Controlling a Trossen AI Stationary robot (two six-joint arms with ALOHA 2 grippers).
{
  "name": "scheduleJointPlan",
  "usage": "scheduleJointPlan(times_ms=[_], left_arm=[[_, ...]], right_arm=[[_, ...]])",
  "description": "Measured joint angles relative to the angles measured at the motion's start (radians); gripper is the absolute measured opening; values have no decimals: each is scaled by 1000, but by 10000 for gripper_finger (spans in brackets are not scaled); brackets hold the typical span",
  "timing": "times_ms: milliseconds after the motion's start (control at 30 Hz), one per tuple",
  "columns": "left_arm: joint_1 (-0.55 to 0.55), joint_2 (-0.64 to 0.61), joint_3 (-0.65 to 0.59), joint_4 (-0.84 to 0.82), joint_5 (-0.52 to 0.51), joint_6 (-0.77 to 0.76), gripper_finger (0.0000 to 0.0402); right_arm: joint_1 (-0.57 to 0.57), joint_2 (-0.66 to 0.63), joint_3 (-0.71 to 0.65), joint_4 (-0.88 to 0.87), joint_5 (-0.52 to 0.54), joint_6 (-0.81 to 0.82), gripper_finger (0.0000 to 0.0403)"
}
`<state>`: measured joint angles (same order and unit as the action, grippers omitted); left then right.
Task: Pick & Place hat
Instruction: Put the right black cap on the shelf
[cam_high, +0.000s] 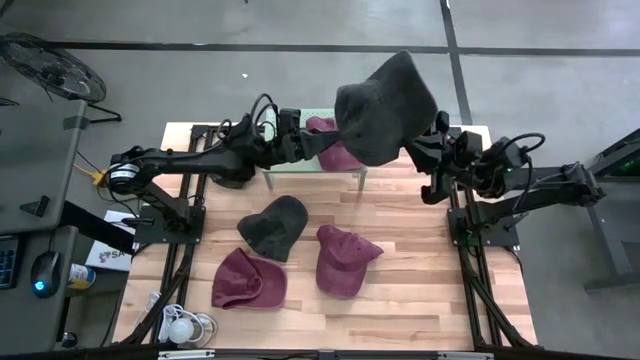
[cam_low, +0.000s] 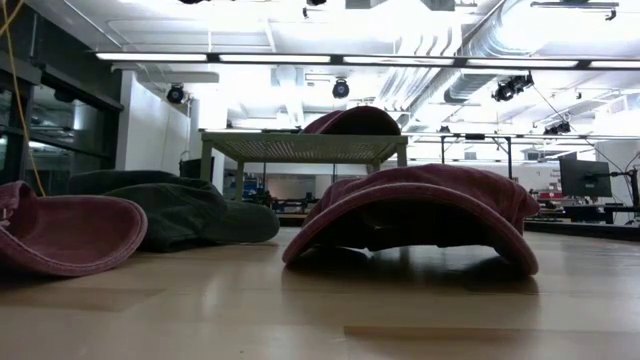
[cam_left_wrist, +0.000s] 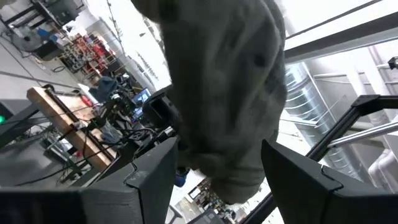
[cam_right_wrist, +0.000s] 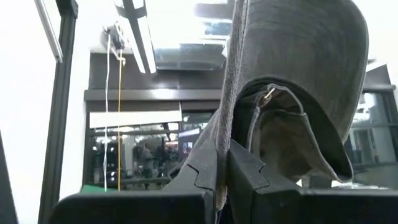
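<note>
My right gripper (cam_right_wrist: 224, 158) is shut on a dark grey hat (cam_high: 385, 105) and holds it high above the table's far side. My left gripper (cam_high: 322, 148) is open beside that hat, near the stand. In the left wrist view its two fingers stand on either side of the grey hat (cam_left_wrist: 230, 93). A maroon hat (cam_high: 335, 140) rests on a small green-topped stand (cam_low: 300, 148). On the table lie another dark hat (cam_high: 272, 225) and two maroon hats (cam_high: 248, 278) (cam_high: 342, 260), each with its open side down. My right gripper pinches an edge of the hat's rim (cam_right_wrist: 221, 146) between its two shut fingers, close to the back strap's buckle (cam_right_wrist: 268, 93). The fingers slant upward. The hat stands up above them, lifted clear of the table and the stand. Whether my left gripper touches the hat, I cannot tell.
The stand (cam_high: 330, 172) occupies the table's far middle, between the two arms. A keyboard, a mouse (cam_high: 40, 270) and a fan (cam_high: 50, 65) sit off the table's left side. Bare wood (cam_high: 400, 310) shows along the near edge.
</note>
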<state>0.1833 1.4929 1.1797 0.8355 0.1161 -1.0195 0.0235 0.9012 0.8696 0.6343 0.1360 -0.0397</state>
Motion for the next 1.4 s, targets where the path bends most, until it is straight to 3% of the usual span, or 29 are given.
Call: scheduleJointPlan(times_ms=[300, 1400], left_arm=[[0, -2, 0, 63, -26, 23, 230], [0, -2, 0, 59, -23, 20, 230]], right_arm=[[0, -29, 0, -9, 5, -12, 7], [-5, 30, 0, 75, 18, 0, 7]])
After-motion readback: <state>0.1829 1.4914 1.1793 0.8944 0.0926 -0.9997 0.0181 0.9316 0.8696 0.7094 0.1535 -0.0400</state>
